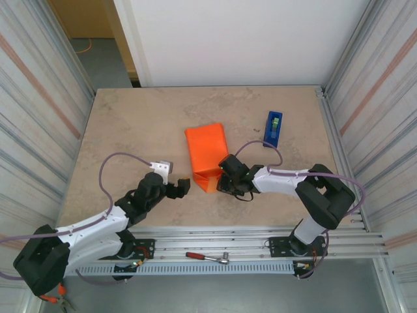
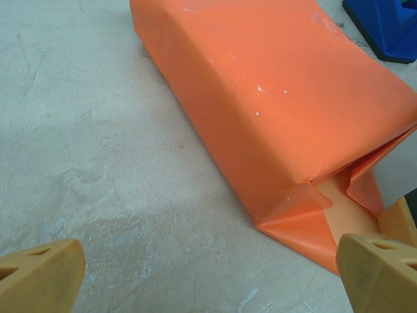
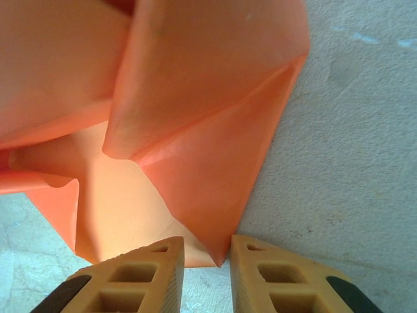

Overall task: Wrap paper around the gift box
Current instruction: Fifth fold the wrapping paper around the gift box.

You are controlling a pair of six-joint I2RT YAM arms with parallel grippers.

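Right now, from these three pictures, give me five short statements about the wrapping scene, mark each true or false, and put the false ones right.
1. The bright orange thin paper sheet lies flat and unfolded. False: it is folded up into a box shape.
2. The blue plastic tape dispenser stands apart from the paper, to its far right. True.
3. The left tool is shut. False: its fingers stand wide apart.
4. The right tool is at the paper's near end, by a loose pointed flap. True.
5. The red-handled metal ratchet lies on the paper. False: it lies on the metal rails by the arm bases.
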